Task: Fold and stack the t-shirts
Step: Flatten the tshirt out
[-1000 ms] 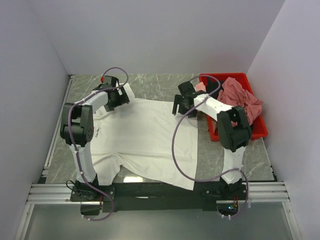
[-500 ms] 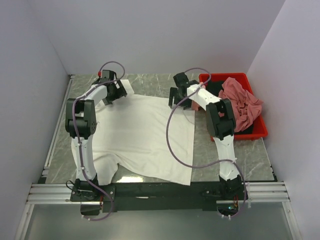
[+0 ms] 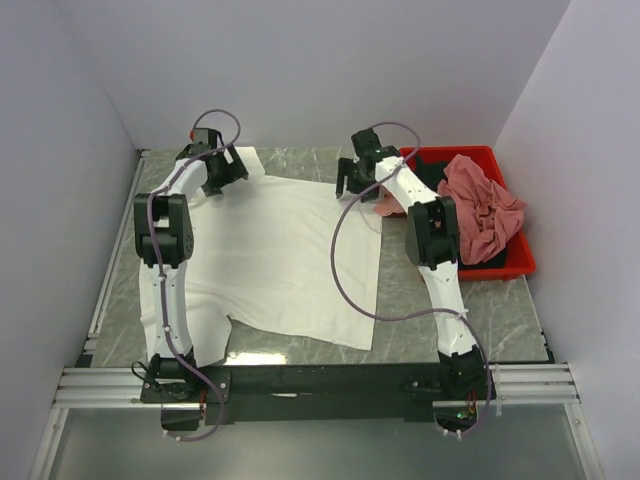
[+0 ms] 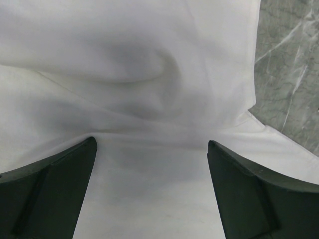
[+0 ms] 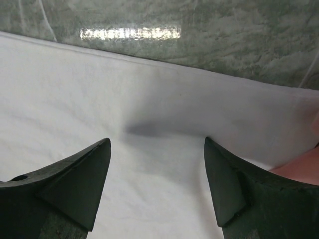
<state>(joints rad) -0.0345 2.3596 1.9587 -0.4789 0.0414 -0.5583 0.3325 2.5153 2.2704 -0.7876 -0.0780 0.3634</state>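
A large white t-shirt (image 3: 280, 250) lies spread flat on the marble table, plain side up with no print showing. My left gripper (image 3: 226, 172) is at its far left corner; in the left wrist view (image 4: 152, 142) the jaws stand wide apart with rumpled white cloth (image 4: 149, 89) between them. My right gripper (image 3: 352, 182) is at the far right corner, jaws wide apart over the cloth's edge (image 5: 157, 142). A dusty rose t-shirt (image 3: 480, 200) lies heaped in the red bin (image 3: 520, 268), over black cloth (image 3: 497, 256). A light pink piece (image 3: 388, 206) hangs out beside the right gripper.
The red bin stands at the back right against the wall. Grey walls close in the table on three sides. Bare marble (image 3: 450, 300) shows to the right of the shirt, and a strip (image 5: 199, 30) beyond its far edge. The black rail (image 3: 320, 380) runs along the near edge.
Both arms have stretched toward the back wall, and the white shirt has slid away with them. Its near hem has come off the front rail onto the marble.
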